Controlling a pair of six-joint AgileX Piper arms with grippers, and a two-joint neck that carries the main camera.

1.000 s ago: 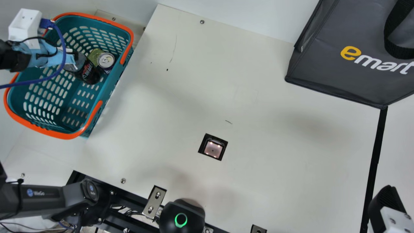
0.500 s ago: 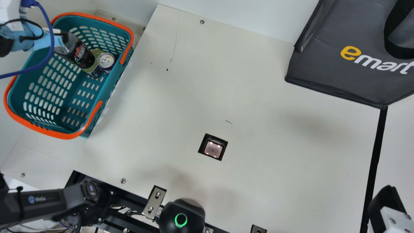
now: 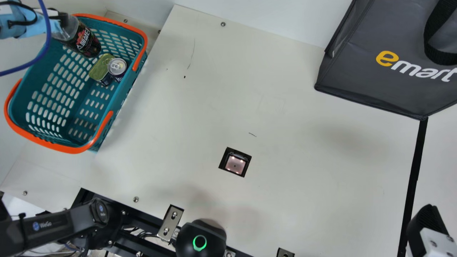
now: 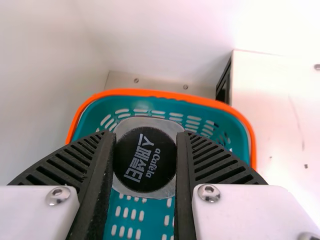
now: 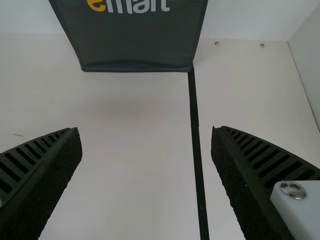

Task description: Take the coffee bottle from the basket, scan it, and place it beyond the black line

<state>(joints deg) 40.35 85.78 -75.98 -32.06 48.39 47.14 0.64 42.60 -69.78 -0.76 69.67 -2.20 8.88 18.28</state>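
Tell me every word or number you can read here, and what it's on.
"emart": dark grey fabric bag
"WeGo": my black left arm
"스페셜티", "a Caféla": round black cap of the clear-topped coffee bottle
Too small: remaining bottle print, print on the silver-topped can. No readable numbers.

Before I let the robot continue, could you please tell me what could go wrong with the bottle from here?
The left end effector grips the bottle at its capped end, and the bottle is tilted, so it might swing or slip when the arm speeds up. The bottle's free end is over the basket, so it could catch the basket's side if carried across too low.
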